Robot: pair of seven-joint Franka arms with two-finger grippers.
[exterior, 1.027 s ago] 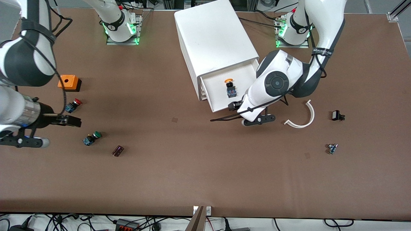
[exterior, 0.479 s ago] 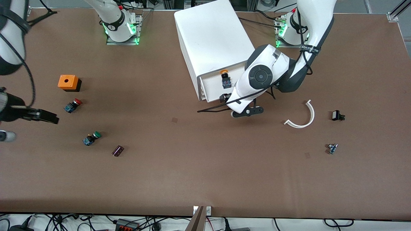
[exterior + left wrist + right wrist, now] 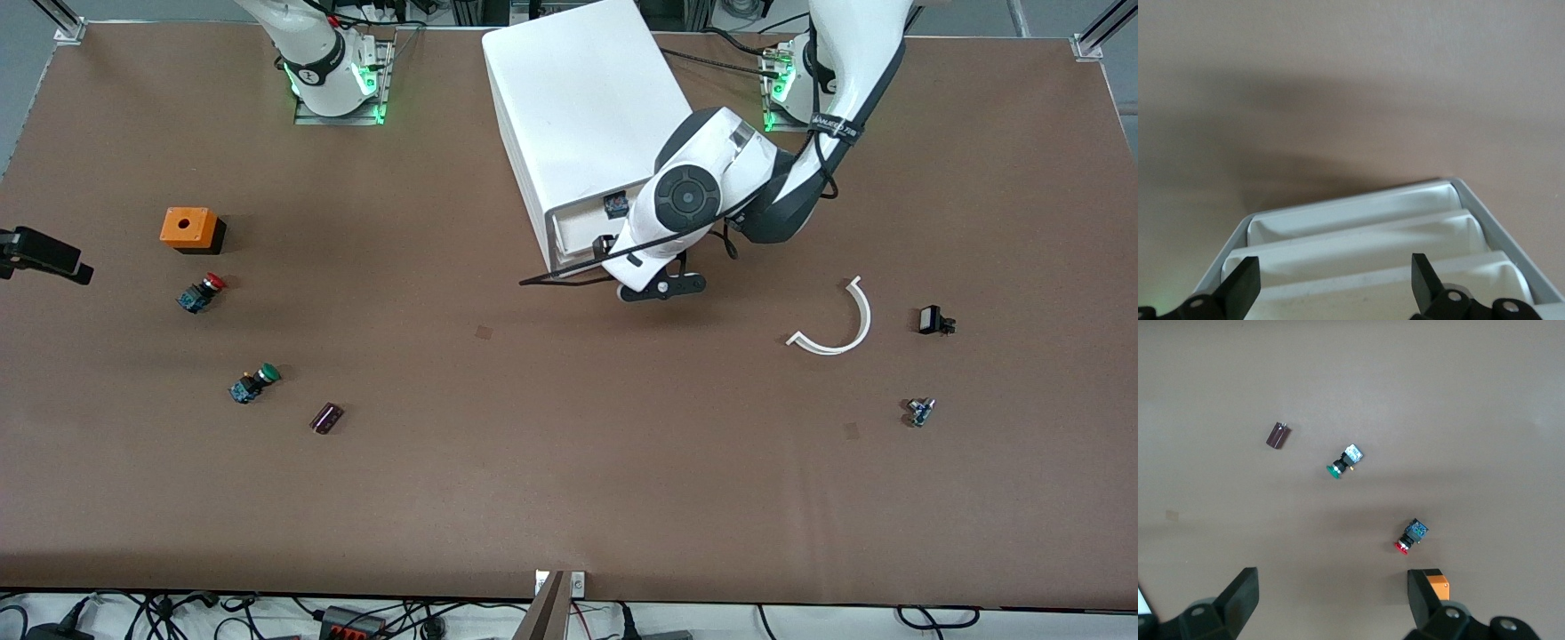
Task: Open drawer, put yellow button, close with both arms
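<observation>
The white three-drawer cabinet [image 3: 587, 98] stands between the arms' bases. Its top drawer [image 3: 578, 229] sticks out only a little. The yellow button [image 3: 614, 206] lies in it; only its dark body shows, the cap is hidden under the cabinet's top. My left gripper [image 3: 609, 247] is open at the drawer's front, mostly hidden by its wrist. In the left wrist view the open left gripper [image 3: 1335, 287] is against the stacked drawer fronts [image 3: 1358, 230]. My right gripper [image 3: 43, 253] is open and empty in the air at the right arm's end of the table, also shown in its wrist view [image 3: 1331, 600].
An orange box [image 3: 189, 228], a red-capped button [image 3: 201, 292], a green-capped button [image 3: 253, 382] and a dark purple part [image 3: 326, 417] lie toward the right arm's end. A white curved strip [image 3: 836, 329] and two small parts [image 3: 933, 320] [image 3: 920, 411] lie toward the left arm's end.
The left arm has pushed the drawer most of the way into the cabinet, the yellow button riding in with it. The right arm has drawn back toward the table's end.
</observation>
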